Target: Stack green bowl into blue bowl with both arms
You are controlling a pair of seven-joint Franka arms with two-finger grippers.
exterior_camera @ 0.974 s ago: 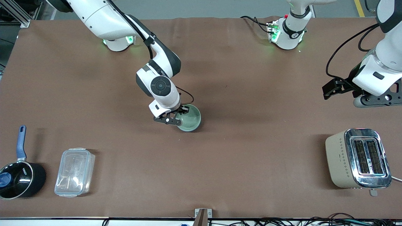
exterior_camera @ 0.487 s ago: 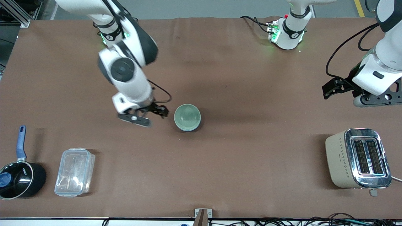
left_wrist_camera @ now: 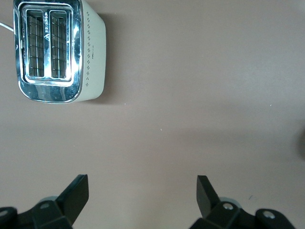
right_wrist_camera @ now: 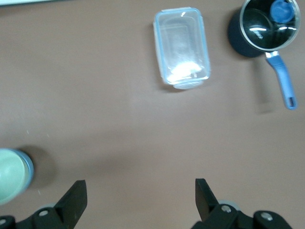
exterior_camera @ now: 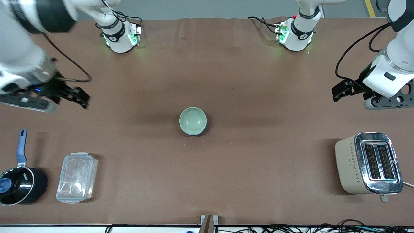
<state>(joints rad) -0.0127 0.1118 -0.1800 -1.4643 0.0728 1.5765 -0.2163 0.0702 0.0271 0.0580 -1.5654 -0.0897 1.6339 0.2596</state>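
Observation:
The green bowl [exterior_camera: 193, 120] stands upright at the middle of the table. In the right wrist view the green bowl [right_wrist_camera: 9, 175] has a thin blue edge round its side, the blue bowl [right_wrist_camera: 30, 168] that it sits in. My right gripper [exterior_camera: 81, 97] is open and empty over bare table toward the right arm's end, well apart from the bowls; its jaws [right_wrist_camera: 140, 195] stand wide apart. My left gripper [exterior_camera: 340, 92] is open and empty over bare table toward the left arm's end, where that arm waits, its jaws [left_wrist_camera: 143, 193] wide apart.
A beige and chrome toaster [exterior_camera: 368, 163] stands near the front camera at the left arm's end, also in the left wrist view [left_wrist_camera: 57, 50]. A clear lidded container [exterior_camera: 77, 177] and a black saucepan with a blue handle [exterior_camera: 19, 184] stand at the right arm's end.
My right gripper let go of the green bowl's rim, rose and swung away toward the right arm's end. The bowl stayed in place. The left arm has not moved.

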